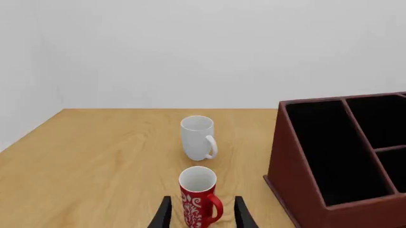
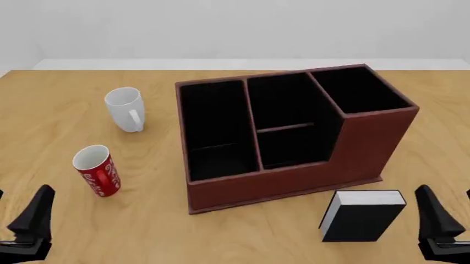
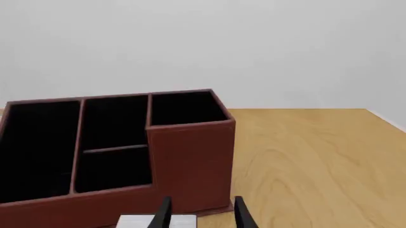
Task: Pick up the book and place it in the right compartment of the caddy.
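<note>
The table (image 2: 59, 99) is seen from above at its near edge, facing its far edge. Low wrist views face likewise from the near corners; the caddy (image 2: 294, 176) is shared by all.

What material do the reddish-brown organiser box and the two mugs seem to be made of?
The reddish-brown organiser box looks like matte leather or imitation leather: even colour, no shine, with a dull black lining, perhaps felt. The plain white mug and the red mug with white pattern look like glazed ceramic, smooth with thick rims. As renders, these are only impressions.
</note>
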Controlling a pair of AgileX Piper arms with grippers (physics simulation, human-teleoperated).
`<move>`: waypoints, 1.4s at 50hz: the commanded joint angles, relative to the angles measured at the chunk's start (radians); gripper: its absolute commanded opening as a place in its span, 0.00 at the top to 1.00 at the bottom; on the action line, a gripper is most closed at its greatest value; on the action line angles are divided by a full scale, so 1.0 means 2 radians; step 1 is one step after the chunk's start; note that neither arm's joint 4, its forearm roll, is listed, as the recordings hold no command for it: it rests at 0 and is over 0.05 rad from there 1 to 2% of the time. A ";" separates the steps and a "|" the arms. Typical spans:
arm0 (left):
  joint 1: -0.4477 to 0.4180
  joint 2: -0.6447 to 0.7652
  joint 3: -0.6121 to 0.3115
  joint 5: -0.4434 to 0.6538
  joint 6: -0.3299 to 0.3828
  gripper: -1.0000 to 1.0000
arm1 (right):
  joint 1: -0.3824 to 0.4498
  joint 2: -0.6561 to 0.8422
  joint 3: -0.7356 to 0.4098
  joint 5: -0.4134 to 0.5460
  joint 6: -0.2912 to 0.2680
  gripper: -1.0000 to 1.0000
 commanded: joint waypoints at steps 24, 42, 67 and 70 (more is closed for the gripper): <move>0.000 0.002 -0.001 -0.001 0.000 0.00 | -0.002 0.098 -0.099 0.022 -0.051 0.00; 0.000 0.002 -0.001 -0.001 0.000 0.00 | 0.031 0.285 -0.206 -0.019 -0.102 0.00; 0.000 0.002 -0.001 -0.001 0.000 0.00 | 0.161 0.362 -0.344 0.113 -0.338 0.00; 0.000 0.002 -0.001 -0.001 0.000 0.00 | 0.169 0.375 -0.387 0.152 -0.352 0.00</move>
